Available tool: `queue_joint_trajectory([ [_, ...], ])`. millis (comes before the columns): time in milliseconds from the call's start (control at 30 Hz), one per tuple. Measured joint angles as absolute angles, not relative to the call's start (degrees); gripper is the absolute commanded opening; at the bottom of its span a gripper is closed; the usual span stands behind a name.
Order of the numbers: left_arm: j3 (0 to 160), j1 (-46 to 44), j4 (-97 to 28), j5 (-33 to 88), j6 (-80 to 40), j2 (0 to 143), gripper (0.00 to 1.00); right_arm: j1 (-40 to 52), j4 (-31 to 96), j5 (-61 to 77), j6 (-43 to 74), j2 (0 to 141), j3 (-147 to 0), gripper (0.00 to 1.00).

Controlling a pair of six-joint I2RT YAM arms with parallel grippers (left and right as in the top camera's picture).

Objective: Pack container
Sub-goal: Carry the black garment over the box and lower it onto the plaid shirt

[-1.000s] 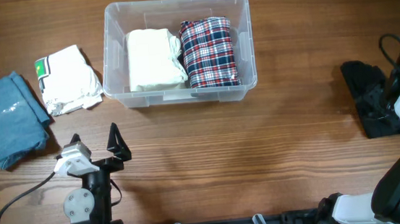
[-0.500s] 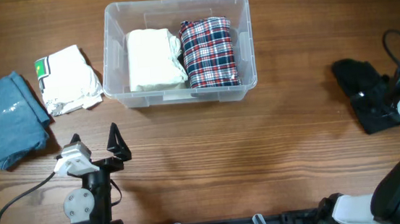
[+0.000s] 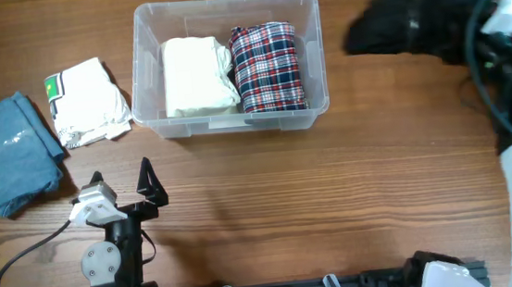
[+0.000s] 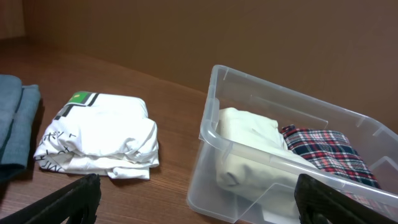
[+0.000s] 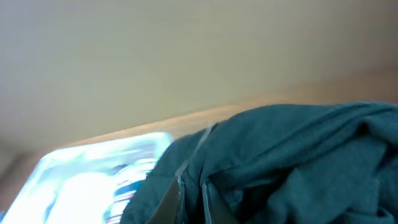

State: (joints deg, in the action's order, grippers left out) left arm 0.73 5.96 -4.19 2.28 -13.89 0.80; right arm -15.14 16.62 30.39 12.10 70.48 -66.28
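Gripping dark cloth [image 3: 403,21], right claw [image 3: 459,25] closed. Left of it: clear thick-rimmed bin [image 3: 236,124], plaid fold [image 3: 268,63] inside. Left claw [image 3: 122,188] wide open, empty.

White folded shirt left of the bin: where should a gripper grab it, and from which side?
Probably pinch the white shirt at its bunched, puffy edge facing the left gripper, coming down from above. It lies flat on the table, so a sideways push would likely only slide it.
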Motion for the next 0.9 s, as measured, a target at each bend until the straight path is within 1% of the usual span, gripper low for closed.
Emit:
queue_joint_trajectory([
  [100, 0.73, 5.96, -4.19, 2.28, -13.87, 0.8, 1.0, -5.78, 12.99, 29.36, 13.26, 70.48, -66.28, 0.05],
  [200, 0.73, 5.96, -4.19, 2.28, -13.87, 0.8, 1.0, 4.12, 11.14, 23.22, 14.98, 70.5, -66.28, 0.04],
  [300, 0.73, 5.96, -4.19, 2.28, -13.87, 0.8, 1.0, 13.17, 10.2, 11.77, 19.84, 71.53, -66.28, 0.04],
  [400, 0.73, 5.96, -4.19, 2.28, -13.89, 0.8, 1.0, 21.39, 7.99, -3.46, 28.64, 74.91, -66.28, 0.04],
  [567, 0.73, 5.96, -4.19, 2.28, -13.87, 0.8, 1.0, 28.38, 6.17, -23.31, 43.44, 82.39, -66.28, 0.04],
  [633, 0.73, 5.96, -4.19, 2.28, -13.87, 0.8, 1.0, 29.3, 6.09, -27.49, 48.97, 85.78, -66.28, 0.04],
  [733, 0.73, 5.96, -4.16, 2.28, -13.89, 0.8, 1.0, 29.95, 3.81, -30.28, 54.61, 90.3, -66.26, 0.04],
  [900, 0.73, 5.96, -4.19, 2.28, -13.89, 0.8, 1.0, 31.29, -0.36, -33.28, 57.21, 93.76, -66.26, 0.04],
])
